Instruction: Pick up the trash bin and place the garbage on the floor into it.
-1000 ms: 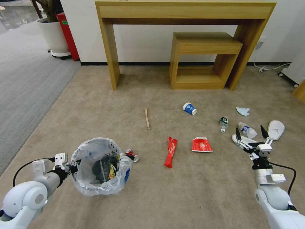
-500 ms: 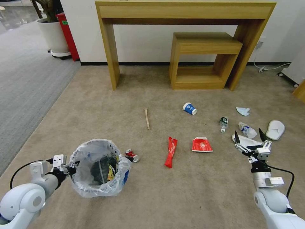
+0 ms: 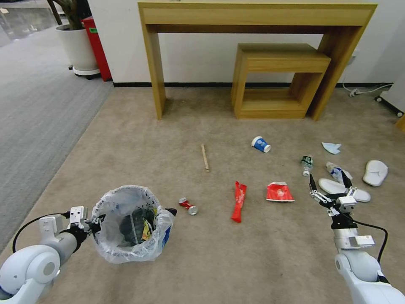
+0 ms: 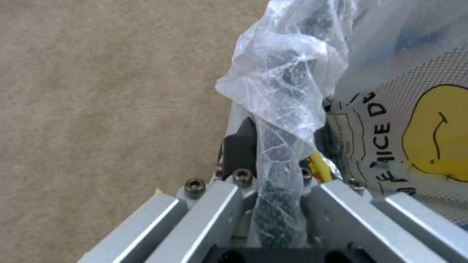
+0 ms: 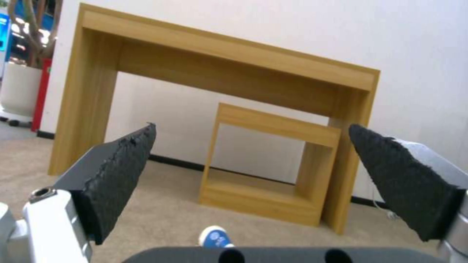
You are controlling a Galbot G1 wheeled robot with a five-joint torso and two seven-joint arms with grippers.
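Observation:
The trash bin (image 3: 128,223), black and lined with a crinkly clear bag, sits low at my left with my left gripper (image 3: 93,223) shut on its rim. The left wrist view shows that gripper (image 4: 278,153) clamping the bag-covered rim of the trash bin (image 4: 287,84). Garbage lies on the beige floor (image 3: 236,257): a crushed can (image 3: 187,206), two red wrappers (image 3: 239,202) (image 3: 279,192), a wooden stick (image 3: 205,157), a blue cup (image 3: 261,144), a small bottle (image 3: 306,164), a mask (image 3: 331,147) and white slippers (image 3: 376,172). My right gripper (image 3: 329,181) hangs open beside the nearer slipper (image 3: 358,194). In the right wrist view the right gripper (image 5: 263,175) is wide open.
A tall wooden table (image 3: 257,17) with a smaller one (image 3: 282,63) under it stands against the far wall. Grey striped carpet (image 3: 33,118) borders the left, with a white plant pot (image 3: 78,50) and a red bin (image 3: 97,42). A cable (image 3: 367,89) lies at the right wall.
The whole view has shifted, so the camera moved. The held bin now stands apart from the crushed can it was beside. My right gripper has drawn slightly back, still open.

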